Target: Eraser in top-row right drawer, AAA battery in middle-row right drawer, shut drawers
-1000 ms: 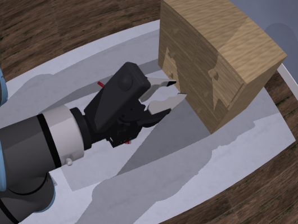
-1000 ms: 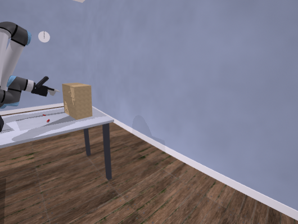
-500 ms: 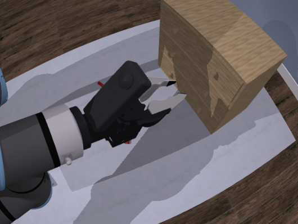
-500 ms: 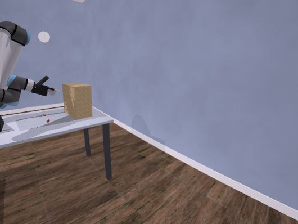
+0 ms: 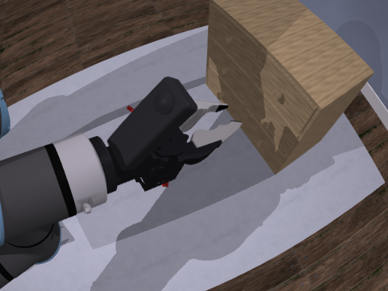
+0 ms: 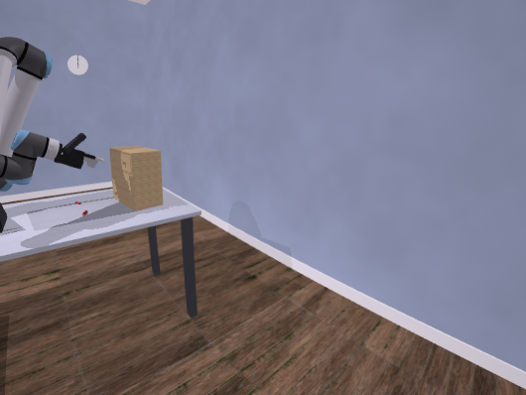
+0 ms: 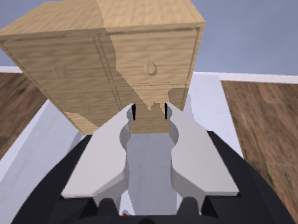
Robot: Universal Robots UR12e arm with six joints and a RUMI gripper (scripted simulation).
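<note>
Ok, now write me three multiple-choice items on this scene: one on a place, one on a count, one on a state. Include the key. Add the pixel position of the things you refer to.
1. What does the wooden chest of drawers (image 5: 289, 110) (image 6: 144, 179) (image 7: 150, 50) stand on?
A) the floor
B) the table (image 5: 311, 219) (image 6: 149, 214) (image 7: 210, 110)
C) a wall shelf

2. How many small red objects (image 5: 130, 108) (image 5: 165, 184) (image 6: 77, 202) (image 6: 84, 212) (image 7: 125, 213) show in the exterior view?
A) two
B) four
C) none

3. How does the pincer (image 5: 234, 114) (image 6: 102, 160) (image 7: 150, 104) stand?
A) tips pressed together
B) shut on a knob
C) tips apart, nothing between them

Key:
1 B: the exterior view shows its base on the tabletop.
2 A: two separate red spots lie before the chest.
3 C: the wrist view shows a gap between the fingertips.

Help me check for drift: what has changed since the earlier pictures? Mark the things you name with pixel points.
In the top view, the blue-rimmed arm joint (image 5: 38, 241) at lower left has shifted slightly left. The gripper (image 5: 234, 114) (image 6: 102, 160) (image 7: 150, 104) housing has tipped slightly. Nothing was grasped or released. The chest (image 5: 329, 66) (image 6: 148, 179) (image 7: 150, 42) and red items (image 5: 130, 108) (image 6: 85, 212) (image 7: 125, 213) look unmoved.
</note>
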